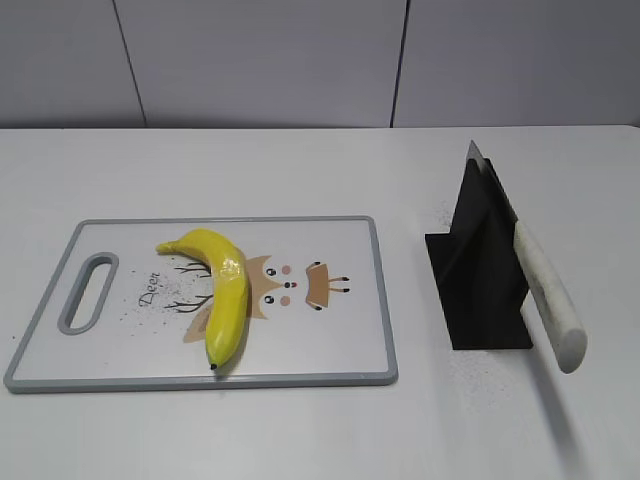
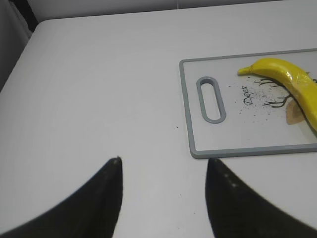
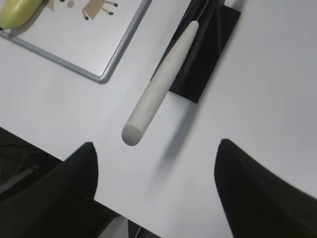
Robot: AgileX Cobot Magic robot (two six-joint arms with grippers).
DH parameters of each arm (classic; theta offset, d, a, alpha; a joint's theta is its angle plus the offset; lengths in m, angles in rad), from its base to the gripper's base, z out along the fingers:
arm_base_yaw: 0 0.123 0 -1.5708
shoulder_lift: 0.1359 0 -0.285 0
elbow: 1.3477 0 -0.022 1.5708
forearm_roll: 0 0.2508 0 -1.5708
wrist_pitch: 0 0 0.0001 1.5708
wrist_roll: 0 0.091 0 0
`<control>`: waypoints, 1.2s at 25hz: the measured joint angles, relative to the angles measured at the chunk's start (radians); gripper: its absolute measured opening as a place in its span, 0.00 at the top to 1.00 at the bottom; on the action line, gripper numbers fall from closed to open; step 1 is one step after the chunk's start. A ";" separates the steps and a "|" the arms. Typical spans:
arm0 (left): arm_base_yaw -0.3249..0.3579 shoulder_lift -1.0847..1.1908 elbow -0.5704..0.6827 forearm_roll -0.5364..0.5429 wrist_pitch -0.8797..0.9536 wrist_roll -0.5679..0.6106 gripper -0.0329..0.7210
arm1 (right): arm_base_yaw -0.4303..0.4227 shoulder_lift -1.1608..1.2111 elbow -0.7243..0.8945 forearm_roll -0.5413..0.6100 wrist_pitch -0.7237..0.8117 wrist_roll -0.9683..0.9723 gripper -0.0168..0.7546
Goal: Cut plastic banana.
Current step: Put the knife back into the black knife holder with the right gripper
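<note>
The banana [image 1: 222, 290] is seen left of centre on the board [image 1: 330, 350]. The knife [image 3: 159, 84], handle slanting toward the wide-open, empty right gripper [image 3: 156, 183], lies nearer that arm.

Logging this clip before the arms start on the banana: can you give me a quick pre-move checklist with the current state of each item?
1. Plastic banana lies on the cutting board, whole: ok.
2. Knife sits in its black stand, white handle sticking out toward the camera, free to grasp: ok.
3. Right gripper open, nothing between its fingers, knife handle ahead of it: ok.
4. Left gripper open and empty, over bare table left of the board: ok.
5. Board flat on the table, handle slot at its left end: ok.
6. Where the banana's cutting seam lies: cannot tell.
</note>
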 joint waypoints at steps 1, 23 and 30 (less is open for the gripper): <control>0.000 0.000 0.000 0.000 0.000 0.000 0.27 | 0.000 -0.048 0.030 -0.010 -0.001 0.000 0.26; 0.000 0.000 0.000 -0.003 0.000 0.000 0.29 | 0.000 -0.698 0.274 -0.059 0.053 0.004 0.26; 0.000 0.000 0.000 -0.003 -0.001 0.000 0.29 | 0.000 -0.779 0.274 -0.066 0.060 0.006 0.26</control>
